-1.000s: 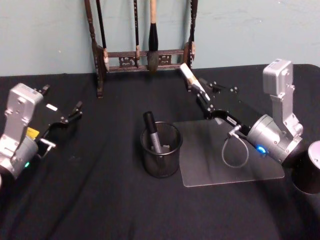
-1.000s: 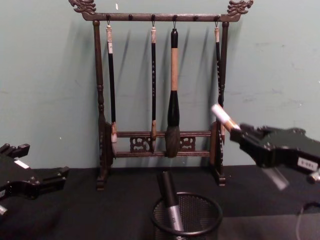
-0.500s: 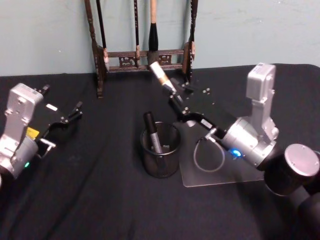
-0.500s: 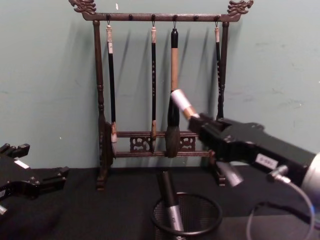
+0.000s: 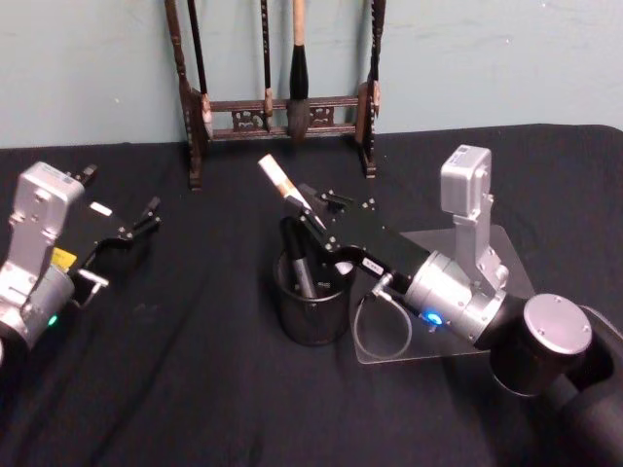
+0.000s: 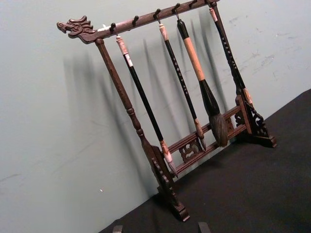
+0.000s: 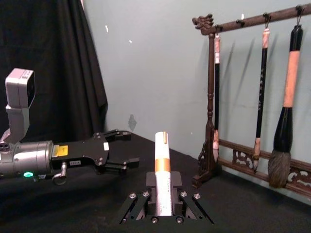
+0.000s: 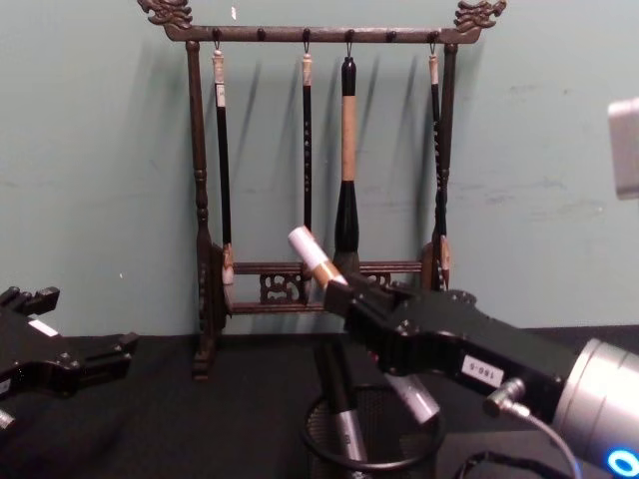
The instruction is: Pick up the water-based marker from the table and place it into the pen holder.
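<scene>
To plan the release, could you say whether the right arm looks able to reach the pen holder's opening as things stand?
Probably yes: the right gripper, shut on the marker, hangs over the pen holder; the dark pen leaning inside leaves most of the mouth free.

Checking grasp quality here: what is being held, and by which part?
The right gripper clamps the water-based marker at mid-barrel, just below its gold band, white end up, over the pen holder. The left gripper is open and empty.
</scene>
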